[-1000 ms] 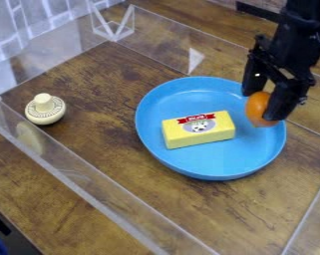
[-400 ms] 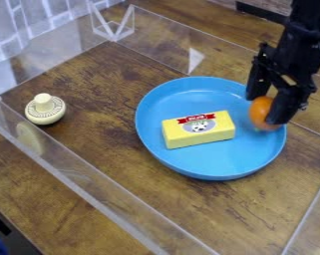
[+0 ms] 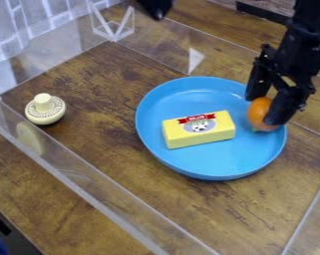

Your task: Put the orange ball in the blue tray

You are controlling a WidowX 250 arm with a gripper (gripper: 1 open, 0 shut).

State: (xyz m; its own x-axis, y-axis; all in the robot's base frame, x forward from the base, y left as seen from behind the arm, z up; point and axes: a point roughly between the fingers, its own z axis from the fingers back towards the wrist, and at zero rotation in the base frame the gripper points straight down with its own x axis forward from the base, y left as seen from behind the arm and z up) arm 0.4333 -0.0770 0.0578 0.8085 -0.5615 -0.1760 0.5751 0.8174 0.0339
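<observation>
On a dark wooden table (image 3: pixel 96 169) with clear plastic walls (image 3: pixel 69 164) around it, a blue tray (image 3: pixel 189 154) holding a yellow block (image 3: pixel 198 129). Over the tray's right side, a black gripper (image 3: pixel 271 103) clamped on the orange ball (image 3: pixel 261 112). Far left on the wood, a small cream ridged knob (image 3: pixel 44 109).

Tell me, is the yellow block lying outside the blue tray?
No, the yellow block lies inside the blue tray, near its middle, beside the orange ball held in the gripper.
</observation>
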